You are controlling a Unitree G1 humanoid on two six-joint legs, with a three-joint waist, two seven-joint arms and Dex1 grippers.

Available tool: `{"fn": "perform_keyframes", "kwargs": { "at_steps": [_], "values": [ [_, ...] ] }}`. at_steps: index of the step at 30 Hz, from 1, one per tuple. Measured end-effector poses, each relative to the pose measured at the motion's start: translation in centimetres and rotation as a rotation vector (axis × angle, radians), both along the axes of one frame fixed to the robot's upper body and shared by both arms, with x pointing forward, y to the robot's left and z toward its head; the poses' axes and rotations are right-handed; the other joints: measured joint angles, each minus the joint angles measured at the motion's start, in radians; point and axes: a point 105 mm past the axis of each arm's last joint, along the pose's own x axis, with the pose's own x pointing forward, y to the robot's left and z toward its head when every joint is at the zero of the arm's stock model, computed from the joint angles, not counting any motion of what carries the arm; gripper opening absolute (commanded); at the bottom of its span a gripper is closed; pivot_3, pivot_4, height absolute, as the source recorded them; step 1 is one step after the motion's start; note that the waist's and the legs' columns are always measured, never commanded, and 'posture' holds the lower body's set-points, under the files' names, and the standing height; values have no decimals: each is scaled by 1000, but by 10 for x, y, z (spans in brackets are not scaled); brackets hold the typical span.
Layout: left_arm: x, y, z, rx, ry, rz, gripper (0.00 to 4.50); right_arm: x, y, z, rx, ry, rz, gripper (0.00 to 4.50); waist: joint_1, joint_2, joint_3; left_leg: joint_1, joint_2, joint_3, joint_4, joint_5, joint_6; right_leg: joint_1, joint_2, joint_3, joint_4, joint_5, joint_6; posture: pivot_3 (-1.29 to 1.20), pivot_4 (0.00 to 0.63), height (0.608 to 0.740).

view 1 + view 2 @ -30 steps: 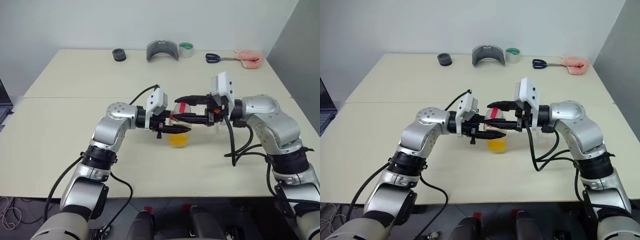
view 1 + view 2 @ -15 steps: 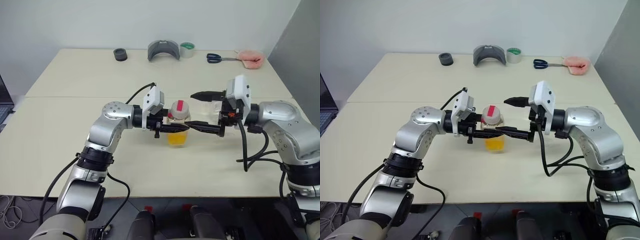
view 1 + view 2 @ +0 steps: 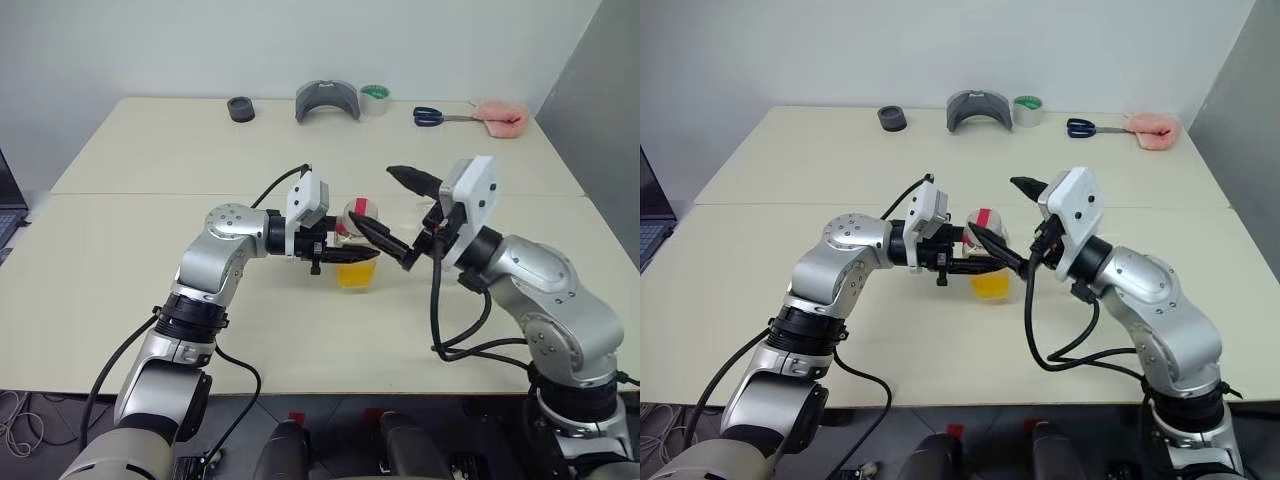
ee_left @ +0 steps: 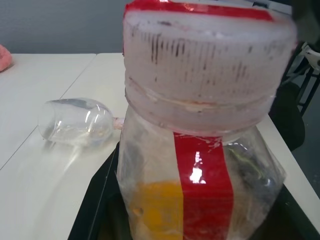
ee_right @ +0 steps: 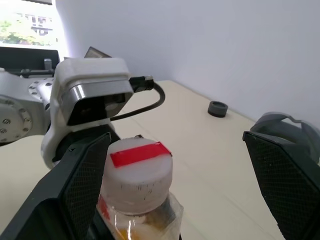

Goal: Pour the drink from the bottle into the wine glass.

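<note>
The bottle (image 3: 357,250) stands near the middle of the desk (image 3: 150,160), held around its body by the left gripper (image 3: 350,256), whose fingers pinch its clear sides just below the cap (image 5: 137,172). The right gripper (image 3: 398,215) hangs just right of the cap with its fingers spread wide, one on each side, not touching. The wine glass (image 4: 75,121) lies tipped on its side on the desk to the right of the bottle.

The bottle looks light: the drink (image 3: 356,276) fills only its lower part. Its thin plastic wall will likely give under a hard squeeze, so a firm hold on the stiffer shoulder or the middle suits it. The cap is ribbed, which should help a twisting grip. The glass is fragile and smooth, and can roll; it needs standing upright first, taken gently by the bowl or the stem.
</note>
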Motion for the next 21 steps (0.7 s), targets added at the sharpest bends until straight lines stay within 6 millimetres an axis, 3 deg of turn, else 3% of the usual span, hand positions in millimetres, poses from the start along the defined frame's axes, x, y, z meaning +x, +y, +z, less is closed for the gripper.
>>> {"fn": "perform_keyframes", "kwargs": {
  "at_steps": [4,12,21],
  "values": [
    [0,-2,0,-5,2,-4,1797,-2,2,-10,-22,21,-13,4500,0,0,0,0,0,0,0,0,0,0,0,0,0,0,0,0,150,740],
    [-1,-4,-1,-10,5,-12,1797,-9,4,-6,-28,-8,-9,4500,-1,0,0,0,0,0,0,0,0,0,0,0,0,0,0,0,150,740],
    [-1,-4,-1,-10,6,-15,1797,-4,1,-8,-46,-18,-61,4500,-1,0,0,0,0,0,0,0,0,0,0,0,0,0,0,0,150,740]
  ]
}}
